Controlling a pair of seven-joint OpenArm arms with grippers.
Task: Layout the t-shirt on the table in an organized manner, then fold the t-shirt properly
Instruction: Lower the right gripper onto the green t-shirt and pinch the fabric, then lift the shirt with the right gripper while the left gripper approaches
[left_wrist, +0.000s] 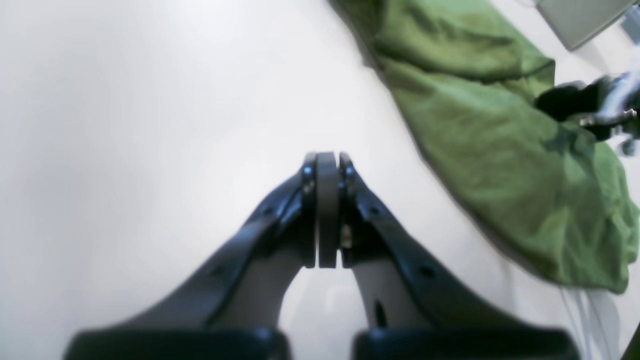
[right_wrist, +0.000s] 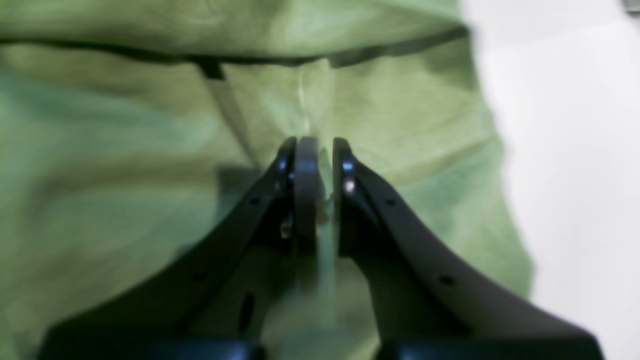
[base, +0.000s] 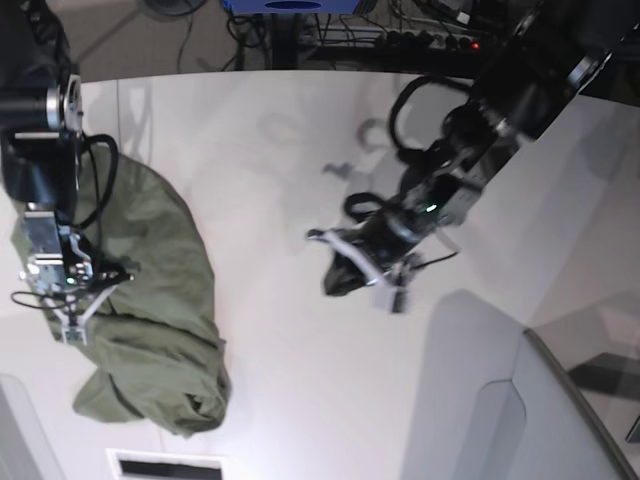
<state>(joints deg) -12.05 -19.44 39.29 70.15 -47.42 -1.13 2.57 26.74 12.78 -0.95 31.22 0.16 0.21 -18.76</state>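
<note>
The olive-green t-shirt (base: 150, 300) lies bunched in a long wrinkled heap at the left of the white table (base: 270, 160). My right gripper (right_wrist: 320, 150) is shut on a fold of the t-shirt (right_wrist: 150, 165), and green cloth shows between its pads. In the base view this right gripper (base: 72, 322) sits at the heap's left edge. My left gripper (left_wrist: 327, 160) is shut with its pads pressed together and nothing between them. It hovers over bare table (left_wrist: 125, 125), well away from the t-shirt (left_wrist: 500, 150). In the base view the left gripper (base: 335, 272) is near the table's middle.
A grey angled panel (base: 480, 400) rises at the lower right. Cables and a power strip (base: 440, 40) lie beyond the table's far edge. A slotted opening (base: 165, 466) sits at the bottom left.
</note>
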